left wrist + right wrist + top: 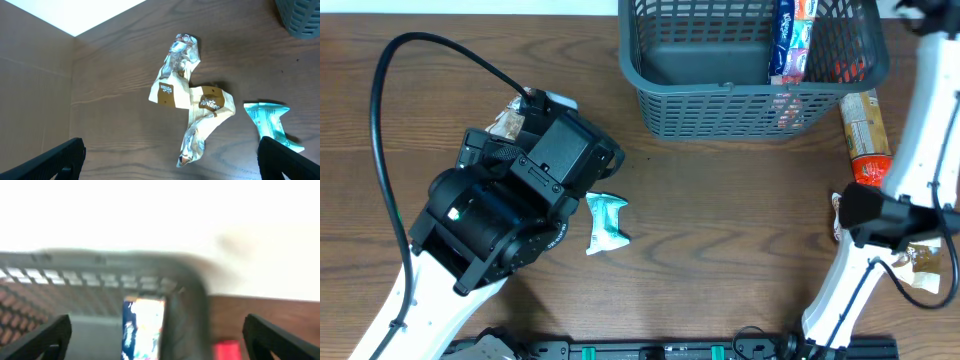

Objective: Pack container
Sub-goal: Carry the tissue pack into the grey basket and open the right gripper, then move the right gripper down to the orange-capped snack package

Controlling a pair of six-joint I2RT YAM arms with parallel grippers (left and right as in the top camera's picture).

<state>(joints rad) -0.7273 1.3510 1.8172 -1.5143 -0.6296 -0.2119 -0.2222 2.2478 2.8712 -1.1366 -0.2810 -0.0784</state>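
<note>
Grey basket (720, 112) far right: right hand (160, 337) spread open above it; left hand (172, 160) spread over crumpled wrapper (185, 97), ready to grab.

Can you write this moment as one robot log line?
left gripper: open, above gold wrapper | right gripper: open, by container | blue packet: inside container | teal packet: on table
</note>
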